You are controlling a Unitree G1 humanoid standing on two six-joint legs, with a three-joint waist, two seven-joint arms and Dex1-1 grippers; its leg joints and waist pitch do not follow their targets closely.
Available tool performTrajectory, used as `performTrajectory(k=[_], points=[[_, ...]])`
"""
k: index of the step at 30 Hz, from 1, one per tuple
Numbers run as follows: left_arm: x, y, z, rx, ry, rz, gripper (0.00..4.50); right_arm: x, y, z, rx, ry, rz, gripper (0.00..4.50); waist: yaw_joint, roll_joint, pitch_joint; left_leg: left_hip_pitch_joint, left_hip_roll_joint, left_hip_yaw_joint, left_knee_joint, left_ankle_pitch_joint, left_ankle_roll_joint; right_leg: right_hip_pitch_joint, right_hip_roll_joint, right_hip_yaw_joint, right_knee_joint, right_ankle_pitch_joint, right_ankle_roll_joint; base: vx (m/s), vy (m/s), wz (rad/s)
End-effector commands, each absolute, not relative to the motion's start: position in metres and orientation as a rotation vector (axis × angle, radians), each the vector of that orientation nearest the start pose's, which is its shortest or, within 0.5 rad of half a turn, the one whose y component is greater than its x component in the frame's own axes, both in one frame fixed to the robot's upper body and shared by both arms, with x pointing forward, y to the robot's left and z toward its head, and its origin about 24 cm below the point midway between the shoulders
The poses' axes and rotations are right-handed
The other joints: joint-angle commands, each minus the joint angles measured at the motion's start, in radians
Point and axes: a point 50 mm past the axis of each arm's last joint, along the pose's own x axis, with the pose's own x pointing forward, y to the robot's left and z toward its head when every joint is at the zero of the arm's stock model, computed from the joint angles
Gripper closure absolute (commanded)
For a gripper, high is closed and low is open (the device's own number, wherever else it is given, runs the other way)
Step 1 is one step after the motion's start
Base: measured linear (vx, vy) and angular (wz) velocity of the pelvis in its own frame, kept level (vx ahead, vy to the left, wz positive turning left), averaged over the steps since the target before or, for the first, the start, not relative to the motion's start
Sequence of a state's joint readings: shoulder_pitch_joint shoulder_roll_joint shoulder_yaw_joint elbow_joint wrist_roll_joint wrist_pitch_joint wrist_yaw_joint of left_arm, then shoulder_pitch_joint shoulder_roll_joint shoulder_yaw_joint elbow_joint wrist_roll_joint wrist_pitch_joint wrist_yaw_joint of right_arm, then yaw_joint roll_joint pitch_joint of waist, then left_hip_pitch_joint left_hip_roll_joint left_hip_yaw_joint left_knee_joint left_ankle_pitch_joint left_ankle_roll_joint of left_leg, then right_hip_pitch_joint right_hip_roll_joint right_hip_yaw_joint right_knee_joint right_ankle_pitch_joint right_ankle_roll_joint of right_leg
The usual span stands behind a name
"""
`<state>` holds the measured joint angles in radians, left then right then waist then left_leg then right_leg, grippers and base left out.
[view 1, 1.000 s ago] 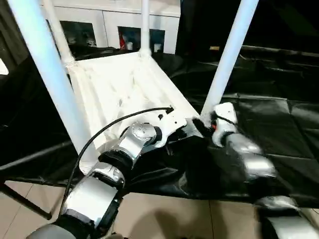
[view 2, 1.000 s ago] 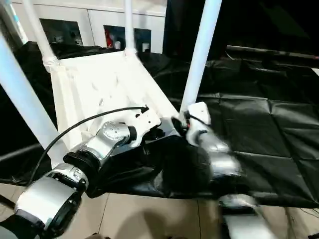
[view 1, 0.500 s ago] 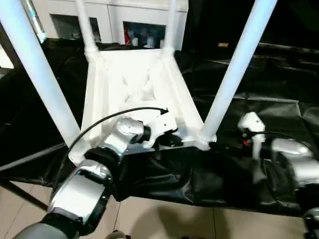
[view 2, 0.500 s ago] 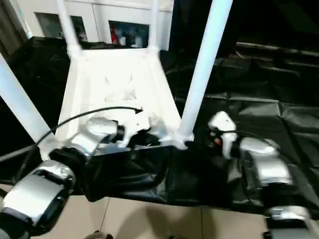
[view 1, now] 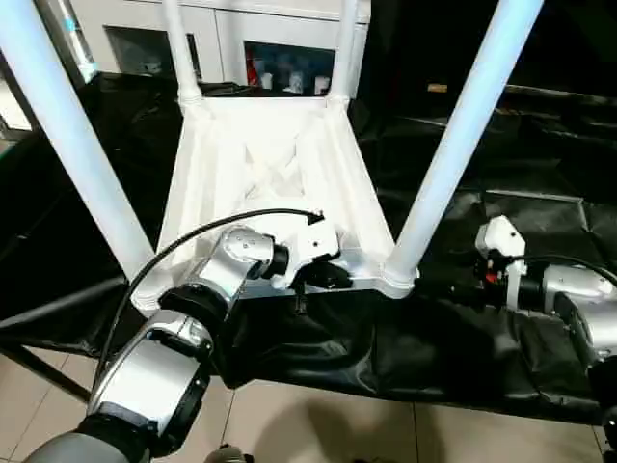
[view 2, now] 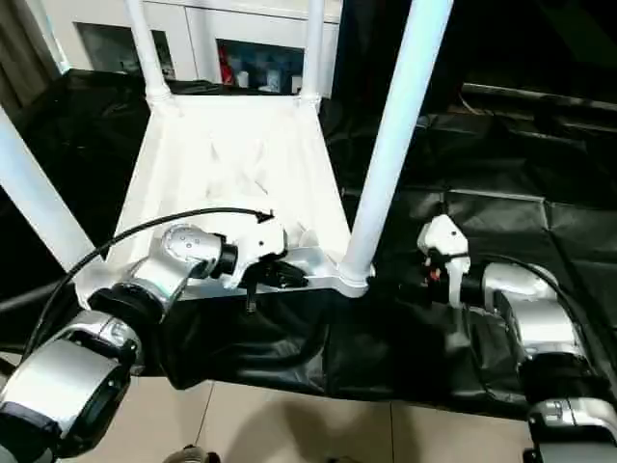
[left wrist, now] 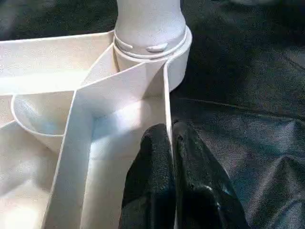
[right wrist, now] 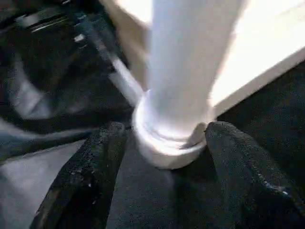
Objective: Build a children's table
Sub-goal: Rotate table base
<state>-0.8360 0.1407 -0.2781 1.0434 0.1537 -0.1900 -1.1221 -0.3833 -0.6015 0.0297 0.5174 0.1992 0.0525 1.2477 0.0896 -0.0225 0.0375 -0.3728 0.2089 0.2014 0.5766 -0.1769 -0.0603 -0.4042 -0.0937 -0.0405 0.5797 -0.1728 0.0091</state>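
My left gripper [left wrist: 172, 157] has its two black fingers pressed together on the thin near rim of the white plastic rectangular tabletop [view 1: 275, 164] — one finger inside the wall, the other outside it. The pinch sits just beside the near right corner socket [left wrist: 152, 57], where the near right leg [view 1: 453, 145], a long white tapered tube, stands seated.

My right gripper [right wrist: 164, 157] is spread wide, a finger [right wrist: 90, 171] on either side of that same socket's base. From the wrist I cannot tell whether the fingers touch the socket or only flank it. In the head view the right wrist [view 1: 506, 260] lies low on the black cloth [view 1: 540, 193], just to the right of the near right leg.

The tabletop lies upside down on the black cloth, ribbed underside up, its near edge close to the cloth's front drop. All four white legs rise from its corners — the near left leg [view 1: 72, 145] up the left side, and the two far legs [view 1: 180, 53] in front of a white glass-door cabinet [view 1: 135, 43] at the back.

Below the cloth's near edge I see beige tiled floor [view 1: 318, 424].
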Motion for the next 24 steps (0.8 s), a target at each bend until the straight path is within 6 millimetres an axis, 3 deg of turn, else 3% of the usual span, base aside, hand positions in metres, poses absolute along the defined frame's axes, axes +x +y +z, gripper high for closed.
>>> performTrajectory(k=[1,6,9,13,14,16,17,19,24], points=[[0.341,0.069,0.051,0.484,0.304,-1.357,4.50,0.280,-0.240,0.064,-0.231,0.390,1.143,1.53,0.002,-0.020,-0.059,0.012,0.027,-0.004,-0.051,-0.150,0.138,0.052,-0.041,0.019,-0.042,-0.075,-0.276,0.000,0.000,0.00],[0.341,0.069,0.064,0.325,0.267,-1.386,4.22,0.272,-0.222,0.066,-0.158,0.345,1.210,1.47,0.001,-0.026,-0.055,0.006,0.028,-0.007,-0.057,-0.179,0.117,0.053,-0.045,0.018,-0.048,-0.169,-0.250,0.000,0.000,0.00],[0.334,0.074,0.069,0.257,0.244,-1.397,3.85,0.274,-0.206,0.063,-0.138,0.303,1.209,1.44,0.000,-0.019,-0.055,0.012,0.035,-0.007,-0.059,-0.178,0.102,0.046,-0.045,0.020,-0.042,-0.135,-0.280,0.000,0.000,0.00],[0.321,0.085,0.066,0.226,0.244,-1.355,3.49,0.281,-0.187,0.062,-0.105,0.252,1.187,1.44,-0.005,-0.020,-0.054,0.013,0.031,-0.003,-0.058,-0.174,0.097,0.040,-0.037,0.022,-0.043,-0.125,-0.274,0.000,0.000,0.00],[0.317,0.089,0.064,0.224,0.238,-1.329,3.49,0.284,-0.183,0.061,-0.087,0.244,1.179,1.44,-0.002,-0.039,-0.054,0.012,0.032,-0.004,-0.059,-0.173,0.097,0.042,-0.041,0.022,-0.042,-0.137,-0.266,0.000,0.000,0.00],[0.311,0.095,0.062,0.221,0.231,-1.288,3.39,0.287,-0.176,0.061,-0.059,0.235,1.167,1.44,-0.005,-0.025,-0.051,0.013,0.035,-0.008,-0.064,-0.186,0.084,0.039,-0.044,0.024,-0.043,-0.167,-0.254,0.000,0.000,0.00],[0.301,0.105,0.062,0.170,0.227,-1.214,3.29,0.293,-0.171,0.061,-0.041,0.219,1.124,1.44,-0.008,-0.037,-0.051,0.012,0.037,-0.009,-0.066,-0.191,0.071,0.039,-0.046,0.024,-0.039,-0.178,-0.250,0.000,0.000,0.00],[0.298,0.107,0.063,0.154,0.226,-1.197,3.05,0.295,-0.170,0.061,-0.035,0.215,1.111,1.44,-0.010,-0.029,-0.049,0.020,0.036,-0.007,-0.066,-0.211,0.054,0.030,-0.041,0.027,-0.046,-0.201,-0.242,0.000,0.000,0.00],[0.263,0.113,0.061,0.080,0.264,-1.181,2.70,0.316,-0.172,0.064,-0.052,0.164,0.927,1.44,-0.011,-0.035,-0.040,0.016,0.034,-0.006,-0.072,-0.208,0.026,0.031,-0.038,0.029,-0.044,-0.191,-0.241,0.000,0.000,0.00]])
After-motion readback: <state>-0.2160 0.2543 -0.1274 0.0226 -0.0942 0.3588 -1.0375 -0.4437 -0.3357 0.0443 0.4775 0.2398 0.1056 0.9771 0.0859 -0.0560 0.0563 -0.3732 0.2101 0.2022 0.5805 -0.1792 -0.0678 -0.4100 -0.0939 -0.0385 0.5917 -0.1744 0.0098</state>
